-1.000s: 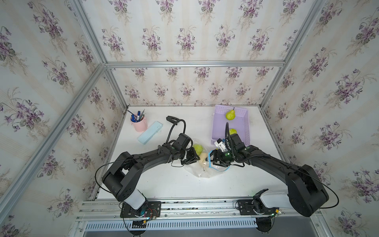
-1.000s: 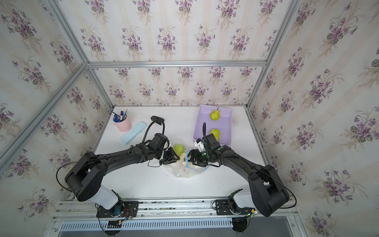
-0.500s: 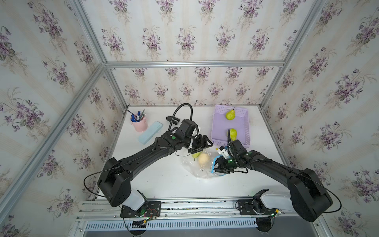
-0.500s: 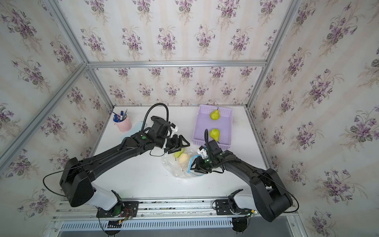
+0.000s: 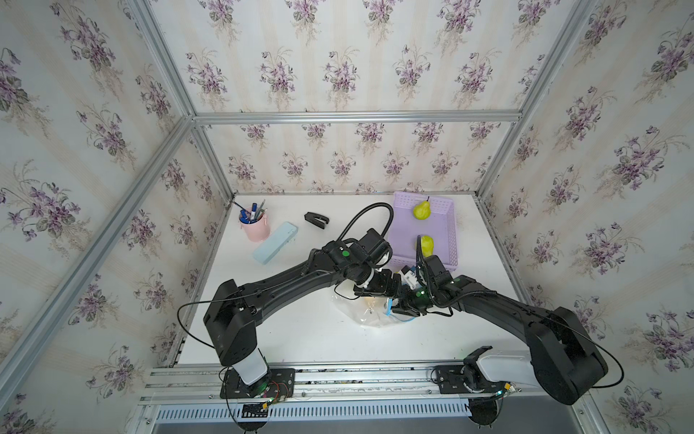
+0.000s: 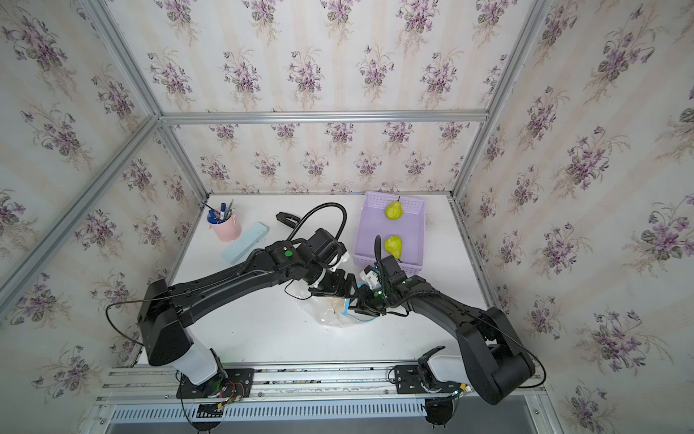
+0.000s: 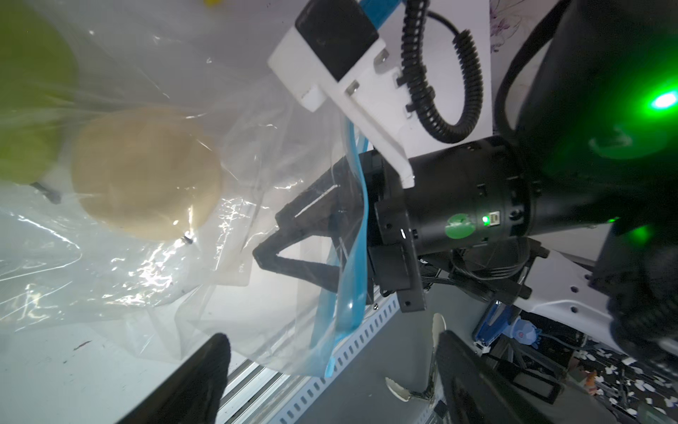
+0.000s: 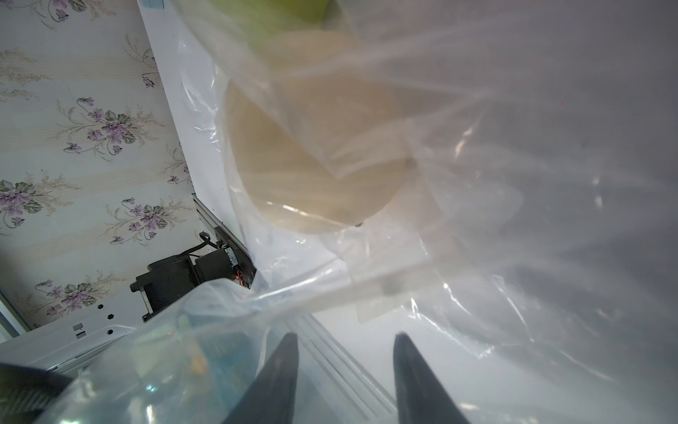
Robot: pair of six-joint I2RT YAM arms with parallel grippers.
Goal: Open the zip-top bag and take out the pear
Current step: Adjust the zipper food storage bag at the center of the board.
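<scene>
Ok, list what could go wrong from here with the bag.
1. The left gripper is open, not gripping the zip-top bag, which may slide.
2. The zip strip drapes over the right gripper; it may snag.
3. A tan item lies between that gripper and the green pear; wrong grab possible.

Glossy, crinkled clear-plastic zip-top bag (image 7: 110, 279)

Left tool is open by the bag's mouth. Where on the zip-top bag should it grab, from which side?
Probably the zip-top bag's light-blue zip strip, at the loose end facing the open left tool, coming edge-on from outside the mouth: it forms a firm-looking rim, and the right tool occupies the mouth.
</scene>
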